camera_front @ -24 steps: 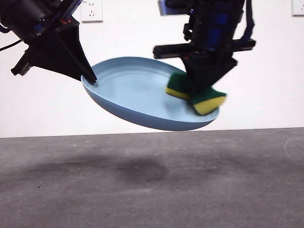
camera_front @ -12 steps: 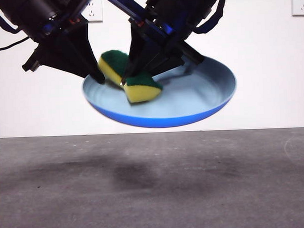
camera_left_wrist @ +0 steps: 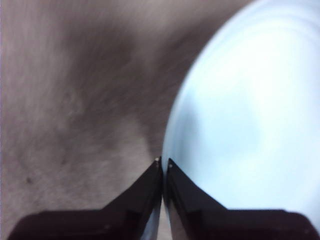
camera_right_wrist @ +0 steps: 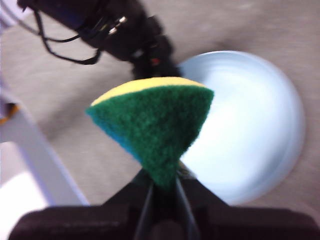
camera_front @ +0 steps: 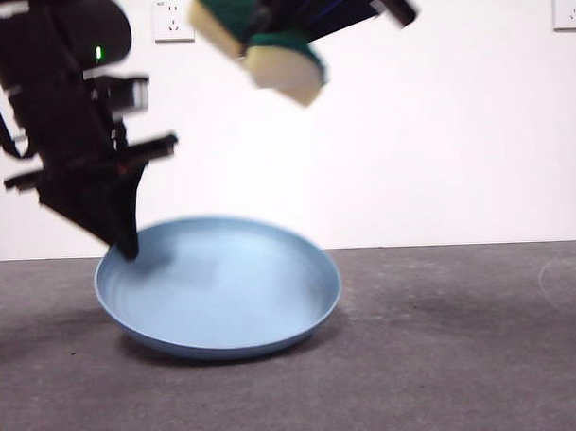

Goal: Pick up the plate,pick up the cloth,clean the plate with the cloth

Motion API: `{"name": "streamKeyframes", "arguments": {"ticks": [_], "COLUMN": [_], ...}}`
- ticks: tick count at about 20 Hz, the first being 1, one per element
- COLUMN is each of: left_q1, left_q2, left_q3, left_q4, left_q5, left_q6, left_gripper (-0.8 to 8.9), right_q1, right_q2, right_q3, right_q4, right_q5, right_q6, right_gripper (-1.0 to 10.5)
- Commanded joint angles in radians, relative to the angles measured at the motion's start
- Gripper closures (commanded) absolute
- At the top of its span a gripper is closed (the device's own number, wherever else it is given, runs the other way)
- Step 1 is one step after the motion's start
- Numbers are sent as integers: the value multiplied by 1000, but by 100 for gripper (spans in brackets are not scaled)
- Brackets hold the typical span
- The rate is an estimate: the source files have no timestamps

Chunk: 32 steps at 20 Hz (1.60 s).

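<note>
Two grippers are seen: the plate [camera_front: 220, 293], on the table [camera_front: 444, 352], is pinched at its rim by the left gripper [camera_left_wrist: 163, 162]; the cloth [camera_right_wrist: 155, 130] is clamped aloft by the right gripper [camera_right_wrist: 162, 187].

I see plate [camera_front: 218, 298]: light blue | cloth [camera_right_wrist: 157, 131]: yellow, dark green | table [camera_front: 463, 361]: grey, perhaps speckled

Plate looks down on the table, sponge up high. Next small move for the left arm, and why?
Probably open the left end effector and back off the rim. The plate appears to rest on the table, tilted slightly, with the jaws pinched on its edge. The right end effector holds the sponge well above it, so wiping looks finished.
</note>
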Motion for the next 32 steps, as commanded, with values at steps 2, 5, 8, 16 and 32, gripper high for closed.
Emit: {"name": "streamKeyframes", "arguments": {"ticks": [2, 5, 8, 16, 32], "left_q1": [19, 47, 57, 56, -169], "left_q2": [51, 85, 95, 84, -465], "left_q3": [1, 1, 0, 1, -161], "left_q4": [19, 33, 35, 33, 200], "left_q5": [-76, -110, -108, -41, -307], "left_q6": [27, 39, 39, 5, -128], "left_gripper": [822, 822, 806, 373, 375], "right_q1": [-14, -54, -91, -105, -283], "right_q2": [-39, -50, -49, -46, 341], "right_q3": [-8, -8, -8, -8, -8], "right_q4": [-76, -170, -202, -201, -42], "right_q5": [135, 179, 178, 179, 171], "right_q6": [-2, -2, -2, -2, 109], "right_gripper": [963, 963, 963, 963, 963]}}
